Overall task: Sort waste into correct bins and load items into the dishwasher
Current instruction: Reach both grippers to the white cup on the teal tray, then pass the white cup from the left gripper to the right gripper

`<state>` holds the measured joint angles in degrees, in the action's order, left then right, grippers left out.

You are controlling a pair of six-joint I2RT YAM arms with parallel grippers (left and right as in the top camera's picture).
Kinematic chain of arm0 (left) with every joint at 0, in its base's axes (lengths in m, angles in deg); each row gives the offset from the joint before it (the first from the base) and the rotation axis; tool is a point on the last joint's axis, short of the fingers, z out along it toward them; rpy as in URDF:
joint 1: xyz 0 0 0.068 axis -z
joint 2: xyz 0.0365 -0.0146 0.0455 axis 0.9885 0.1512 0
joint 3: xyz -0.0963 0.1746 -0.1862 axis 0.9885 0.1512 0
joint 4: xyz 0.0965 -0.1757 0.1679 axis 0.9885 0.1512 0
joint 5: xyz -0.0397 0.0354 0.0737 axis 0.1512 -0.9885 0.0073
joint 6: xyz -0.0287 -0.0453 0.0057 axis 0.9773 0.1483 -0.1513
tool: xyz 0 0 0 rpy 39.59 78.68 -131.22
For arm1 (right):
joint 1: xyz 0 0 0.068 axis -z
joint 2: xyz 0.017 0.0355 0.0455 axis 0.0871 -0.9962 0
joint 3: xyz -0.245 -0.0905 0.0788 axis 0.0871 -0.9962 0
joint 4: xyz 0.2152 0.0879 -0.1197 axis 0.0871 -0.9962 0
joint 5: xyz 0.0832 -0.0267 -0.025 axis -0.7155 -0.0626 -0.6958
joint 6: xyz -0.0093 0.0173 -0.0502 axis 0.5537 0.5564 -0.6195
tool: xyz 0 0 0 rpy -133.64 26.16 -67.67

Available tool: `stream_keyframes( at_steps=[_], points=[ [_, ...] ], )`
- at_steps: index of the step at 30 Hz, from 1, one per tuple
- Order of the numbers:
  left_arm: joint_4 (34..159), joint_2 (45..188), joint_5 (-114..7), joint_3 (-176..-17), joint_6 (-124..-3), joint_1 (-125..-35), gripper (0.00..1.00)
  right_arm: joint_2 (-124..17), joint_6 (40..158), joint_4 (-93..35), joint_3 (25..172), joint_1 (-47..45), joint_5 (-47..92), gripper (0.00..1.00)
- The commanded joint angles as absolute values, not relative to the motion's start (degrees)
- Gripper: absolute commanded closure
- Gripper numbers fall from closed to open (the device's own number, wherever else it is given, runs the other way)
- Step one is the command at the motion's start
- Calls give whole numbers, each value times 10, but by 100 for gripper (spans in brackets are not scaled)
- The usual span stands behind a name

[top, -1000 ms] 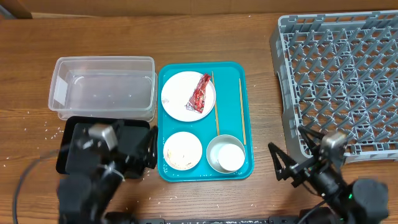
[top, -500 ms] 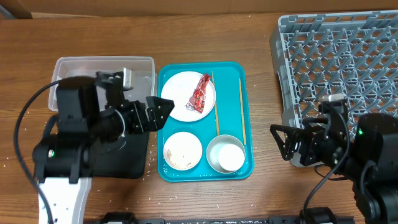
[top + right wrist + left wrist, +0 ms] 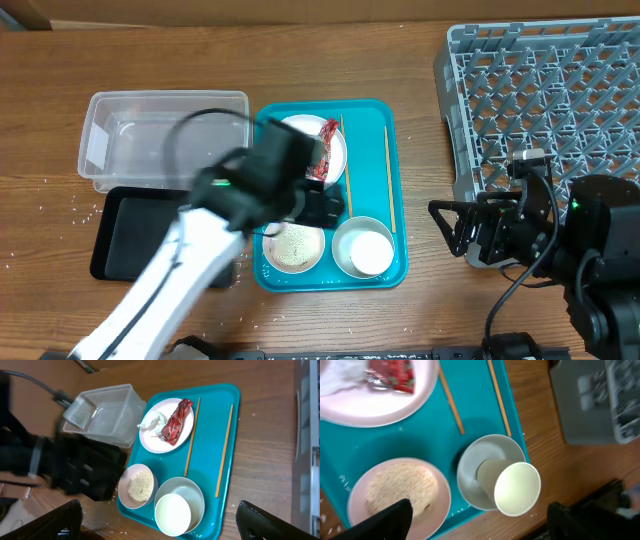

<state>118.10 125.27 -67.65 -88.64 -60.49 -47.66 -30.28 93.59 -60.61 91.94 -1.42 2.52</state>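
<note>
Spread wide and empty over the teal tray's point(image 3: 370, 125) near end, the left tool point(image 3: 479, 509) is closer to the foil wrapper point(image 3: 322, 150), which lies just beyond it on the large plate point(image 3: 380, 407), long axis slanted relative to the chopsticks point(image 3: 387, 180); the right tool point(image 3: 447, 230), also wide, sits off by the dish rack point(image 3: 550, 100).

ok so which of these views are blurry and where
Overhead: the left arm is motion-smeared across the teal tray, while the dish rack is sharp. Left wrist: mildly soft all over, yet the cup reads clearly. Right wrist: the large plate and wrapper are crisp, the left arm a dark blur.
</note>
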Motion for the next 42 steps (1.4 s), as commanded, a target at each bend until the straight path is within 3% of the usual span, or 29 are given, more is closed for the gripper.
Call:
stream_keyframes(
  at_steps=[1, 9, 14, 15, 23, 28, 32, 37, 42],
  points=[
    [1166, 1315, -775, -893, -586, -408, 18, -323, 970, -616, 934, -12, 35, 0],
    [1151, 1424, -753, -893, -578, -356, 44, -374, 970, -651, 934, -12, 35, 1],
    [1149, 1446, -752, -893, -573, -356, 93, -397, 970, -658, 934, -12, 33, 4],
    [1149, 1443, -748, -894, -571, -356, 96, -399, 970, -658, 934, -13, 33, 7],
    [1185, 1374, -661, -933, -597, -416, 96, -399, 970, -649, 934, -12, 33, 7],
    [1179, 1309, -386, -935, -697, -566, 96, -399, 963, -622, 934, -13, -21, 11],
    [1193, 1308, -122, -935, -789, -661, 96, -399, 886, -574, 934, -18, -186, 18],
    [1211, 1308, 1, -935, -832, -692, 96, -400, 881, -517, 934, -51, -241, 18],
    [1209, 1308, 43, -935, -833, -689, 96, -423, 881, -468, 934, -111, -241, 13]
  ],
)
